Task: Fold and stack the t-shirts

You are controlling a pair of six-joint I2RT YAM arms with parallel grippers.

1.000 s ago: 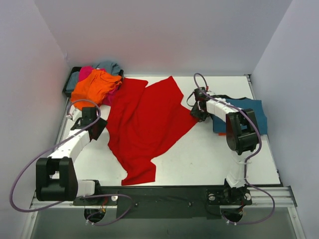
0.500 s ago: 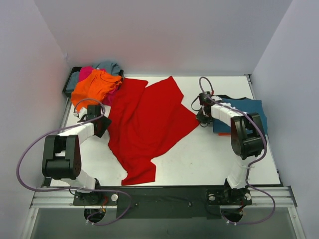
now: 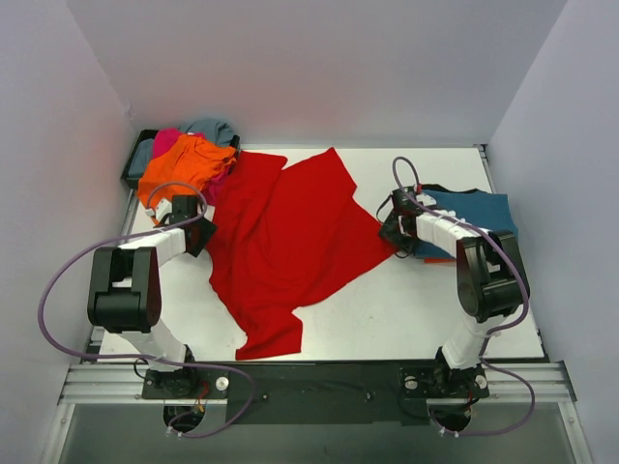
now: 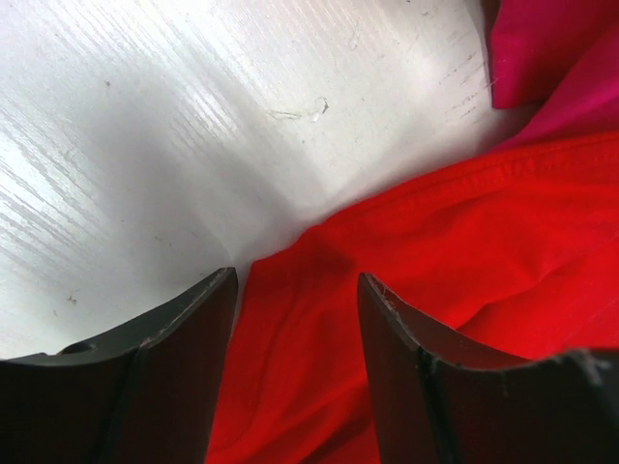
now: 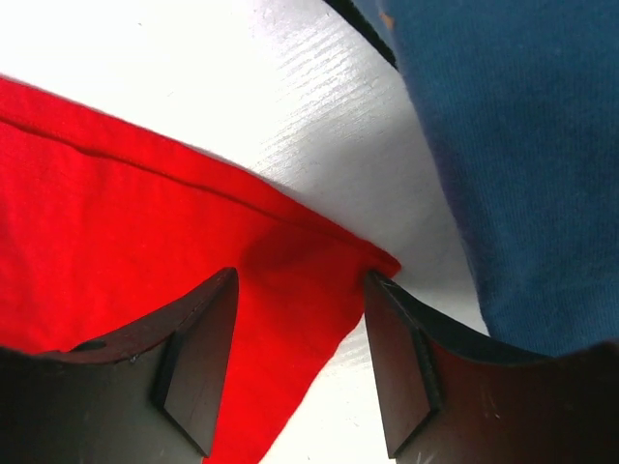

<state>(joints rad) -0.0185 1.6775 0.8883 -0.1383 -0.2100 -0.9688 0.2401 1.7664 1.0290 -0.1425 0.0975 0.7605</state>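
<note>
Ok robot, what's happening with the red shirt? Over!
Left tool open, straddling red t-shirt edge. Right tool open over its right corner. Teal t-shirt close beside right tool, not blocking.

Shows a pointed corner of the red t-shirt point(image 5: 126, 232) low in the middle — flat between the spread dark fingers point(image 5: 193, 367) of the right gripper point(image 5: 300, 280). At upper right, the blue t-shirt point(image 5: 522, 145) — white table point(image 5: 242, 87) between the two.
</note>
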